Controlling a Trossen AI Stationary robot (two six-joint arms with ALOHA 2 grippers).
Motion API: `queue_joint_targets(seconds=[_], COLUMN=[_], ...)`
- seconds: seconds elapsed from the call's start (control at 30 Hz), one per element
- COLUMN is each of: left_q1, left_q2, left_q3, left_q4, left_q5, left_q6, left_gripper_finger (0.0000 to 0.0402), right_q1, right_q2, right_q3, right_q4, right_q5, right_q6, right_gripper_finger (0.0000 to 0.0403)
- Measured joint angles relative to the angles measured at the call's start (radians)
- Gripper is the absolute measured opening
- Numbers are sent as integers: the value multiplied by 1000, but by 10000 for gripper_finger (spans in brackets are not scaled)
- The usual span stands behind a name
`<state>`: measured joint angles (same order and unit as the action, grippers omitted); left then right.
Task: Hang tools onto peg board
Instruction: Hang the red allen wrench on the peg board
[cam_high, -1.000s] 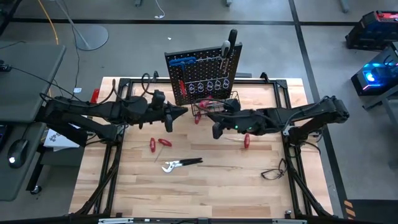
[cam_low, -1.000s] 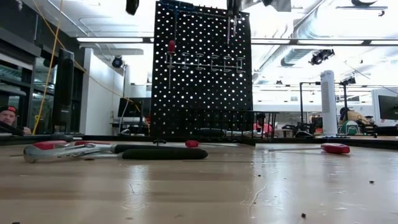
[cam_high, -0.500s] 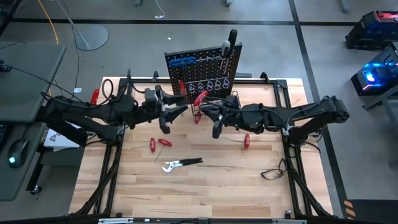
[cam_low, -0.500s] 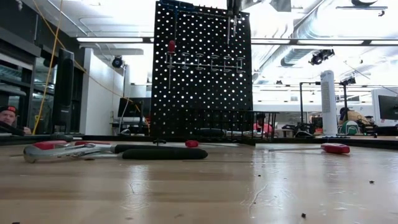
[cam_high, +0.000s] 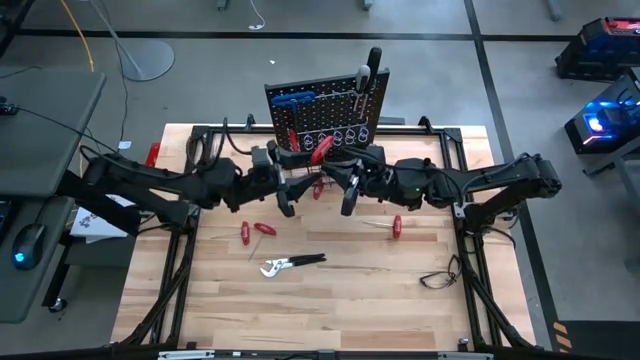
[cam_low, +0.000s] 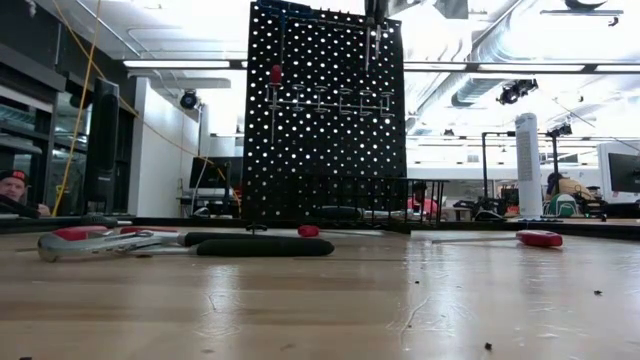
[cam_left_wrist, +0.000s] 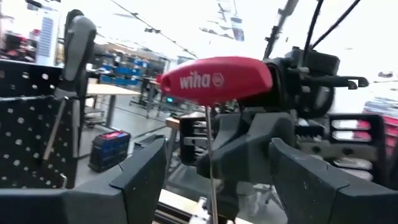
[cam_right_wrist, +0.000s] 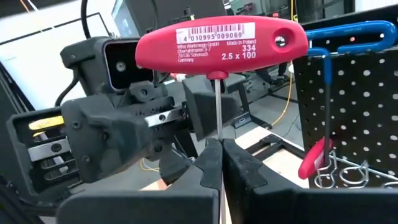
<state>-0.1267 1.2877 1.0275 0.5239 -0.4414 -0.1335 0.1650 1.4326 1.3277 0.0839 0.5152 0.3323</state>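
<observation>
On the left of the wooden table (cam_high: 330, 300), the left gripper (cam_high: 288, 190) is stretched toward the middle, just in front of the black perforated metal peg board (cam_high: 325, 115). Its two dark fingers (cam_left_wrist: 146, 177) stand wide apart and hold nothing. In the left wrist view, the red T-handled hex key (cam_left_wrist: 214, 79) sits straight ahead between those spread fingers, with its thin steel shaft running down through the gap, clear of both pads.

The hex key hangs in the air between the two grippers, near the board's lower rows of metal rings (cam_high: 335, 138). Its red handle lies crosswise at the top, smooth and rounded, with a white label printed on one face. The shaft drops upright from the handle's middle, so the long axis is vertical.

On the right, the right gripper (cam_right_wrist: 217, 163) is closed on that shaft just below the handle, as its wrist view shows. The right arm therefore carries the tool, while the left waits open beside it. The board stands just beyond the pair. In my judgement, the coming move turns on the left gripper closing on the hex key to take it over from the right.

A blue T-shaped hex key (cam_right_wrist: 339, 37) already hangs on the board. Red T-handled hex keys and silver pliers (cam_high: 285, 265) lie on the table, nearer the front.
</observation>
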Motion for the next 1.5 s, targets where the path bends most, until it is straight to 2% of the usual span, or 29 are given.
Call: queue_joint_targets(seconds=[0.27, 0.5, 0.57, 0.63, 0.7, 0.8, 0.83, 1.1, 1.23, 1.5], left_q1=[23, 42, 42, 41, 42, 41, 41, 49, 68, 91], left_q2=[83, 132, 128, 119, 119, 119, 119, 84, 49, -31], left_q3=[95, 145, 158, 160, 160, 160, 160, 160, 160, 160], left_q4=[-1, -24, -50, -71, -71, -77, -86, -164, -264, -423], left_q5=[-75, -87, -103, -117, -118, -114, -116, -142, -90, 3], left_q6=[58, 58, 59, 60, 60, 50, 39, 50, 63, 99], left_gripper_finger=[262, 253, 232, 194, 142, 43, 25, 12, 4, 4], right_q1=[-2, -9, -8, -8, -8, -9, -10, 8, 8, 19], right_q2=[0, 0, 0, 0, 0, 0, 0, -5, -25, -103], right_q3=[0, 0, 0, 0, 0, 0, 0, 0, 0, 0], right_q4=[-21, -29, -33, -35, -35, -37, -36, -38, -54, -200], right_q5=[3, 12, 12, 12, 13, 19, 19, -2, -20, 3], right_q6=[-30, -39, -43, -43, -45, -46, -47, -135, -156, -150], right_gripper_finger=[0, 0, 0, 0, 0, 0, 1, 4, 39, 171])
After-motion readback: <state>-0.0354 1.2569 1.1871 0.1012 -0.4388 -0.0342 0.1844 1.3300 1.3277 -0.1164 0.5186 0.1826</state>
